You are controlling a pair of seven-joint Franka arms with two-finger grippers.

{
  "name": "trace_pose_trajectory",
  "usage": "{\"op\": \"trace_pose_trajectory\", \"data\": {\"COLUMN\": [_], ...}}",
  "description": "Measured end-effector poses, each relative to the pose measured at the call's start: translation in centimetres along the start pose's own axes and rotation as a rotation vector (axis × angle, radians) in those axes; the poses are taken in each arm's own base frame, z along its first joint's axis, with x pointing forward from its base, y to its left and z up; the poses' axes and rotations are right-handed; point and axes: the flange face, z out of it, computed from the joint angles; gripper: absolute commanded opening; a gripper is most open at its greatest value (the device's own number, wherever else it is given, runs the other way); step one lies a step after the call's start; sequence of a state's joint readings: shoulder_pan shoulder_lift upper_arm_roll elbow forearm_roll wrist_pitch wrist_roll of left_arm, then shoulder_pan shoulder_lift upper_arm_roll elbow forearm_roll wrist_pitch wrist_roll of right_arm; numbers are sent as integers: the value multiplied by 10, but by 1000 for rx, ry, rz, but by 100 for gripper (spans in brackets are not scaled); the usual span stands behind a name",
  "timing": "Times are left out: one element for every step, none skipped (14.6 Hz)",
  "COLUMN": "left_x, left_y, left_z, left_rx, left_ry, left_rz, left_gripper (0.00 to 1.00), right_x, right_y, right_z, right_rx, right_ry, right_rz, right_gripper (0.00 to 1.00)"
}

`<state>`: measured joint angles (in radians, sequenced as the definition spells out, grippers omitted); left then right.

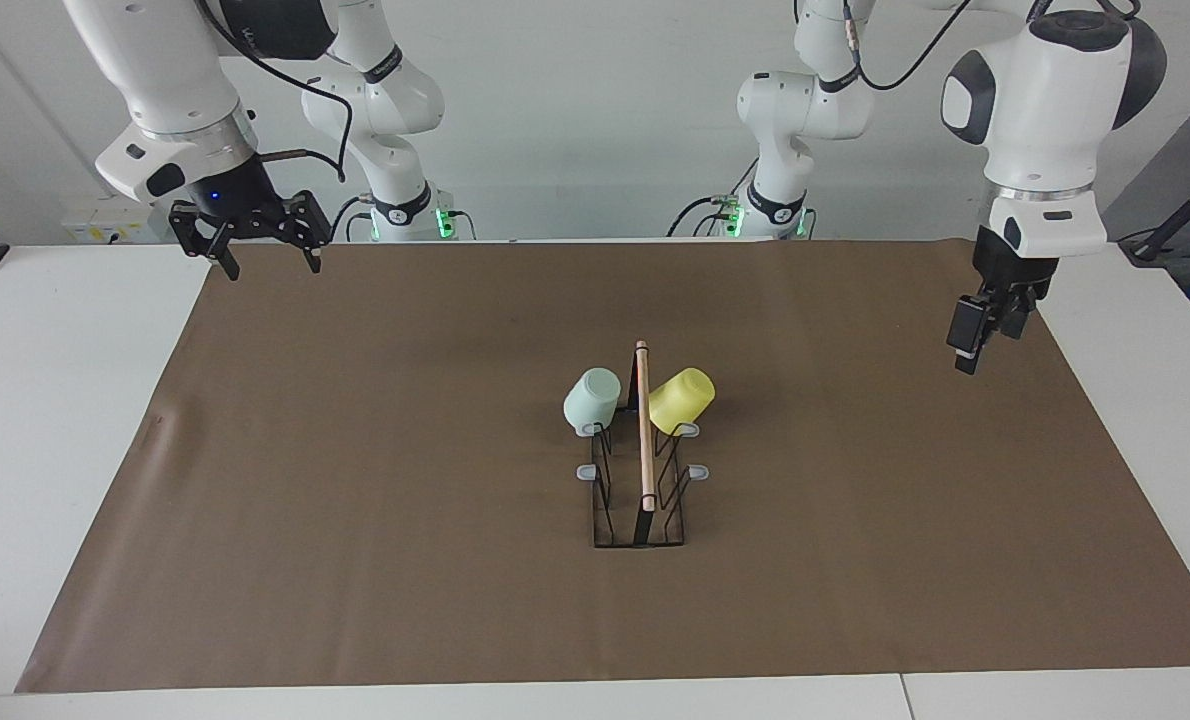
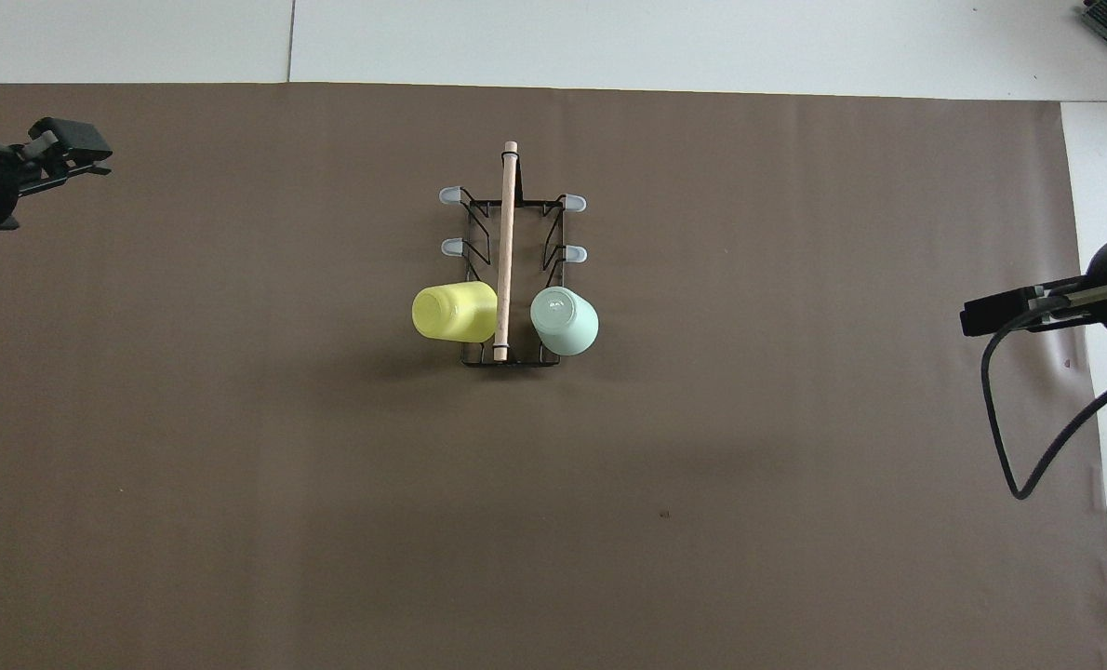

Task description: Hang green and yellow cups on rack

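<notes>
The black wire rack [image 1: 643,440] with a wooden rod on top stands mid-mat; it also shows in the overhead view [image 2: 505,242]. The mint-green cup [image 1: 592,398] hangs tilted on the prong nearest the robots on the right arm's side, and it shows in the overhead view [image 2: 565,320]. The yellow cup [image 1: 682,398] hangs on the matching prong on the left arm's side [image 2: 454,311]. My right gripper [image 1: 268,268] is open and empty, raised over the mat's side at its own end [image 2: 981,316]. My left gripper [image 1: 967,360] hangs over the mat's edge at its own end [image 2: 88,154], holding nothing.
A brown mat [image 1: 355,480] covers most of the white table [image 1: 55,400]. The rack's other grey-tipped prongs [image 1: 588,471] carry nothing. A black cable [image 2: 1028,437] loops from the right arm over the mat's edge.
</notes>
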<state>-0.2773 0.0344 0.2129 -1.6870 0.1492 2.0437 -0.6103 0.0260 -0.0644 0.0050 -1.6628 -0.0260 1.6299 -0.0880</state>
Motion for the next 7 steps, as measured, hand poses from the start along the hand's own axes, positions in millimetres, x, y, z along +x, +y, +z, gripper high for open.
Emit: {"op": "trace_pose_trajectory", "data": {"left_x": [3,5,8,11,14,17,19], "left_y": [-6,-12,-18,-26,-35,-45,-53], "left_z": [1,2,3,5,8,10,12], "left_rx": [-7,-13,-20,-25,-23,-24,-34], "left_ry": [-7,-14,-23,-36,-52,-69,-87], "left_rz": [16,37,58,74,91,114,138], "left_gripper": [100,100,100,100,100,100,100], "right_x": [0,0,1,1,1,1,1], "right_y": [-3,-6,-9,-13,-17,-23,-31], "right_z": [0,-1,-1,-3,-5,-6,-8], "right_rx": [0,-1,-2,-3,-3,-3,-3], "right_ry": [1,2,3,7,11,14,20], "right_rz": [-6,-7,-1,4,3,-4,-13], "right_gripper": [100,100,100,100,100,100,100]}}
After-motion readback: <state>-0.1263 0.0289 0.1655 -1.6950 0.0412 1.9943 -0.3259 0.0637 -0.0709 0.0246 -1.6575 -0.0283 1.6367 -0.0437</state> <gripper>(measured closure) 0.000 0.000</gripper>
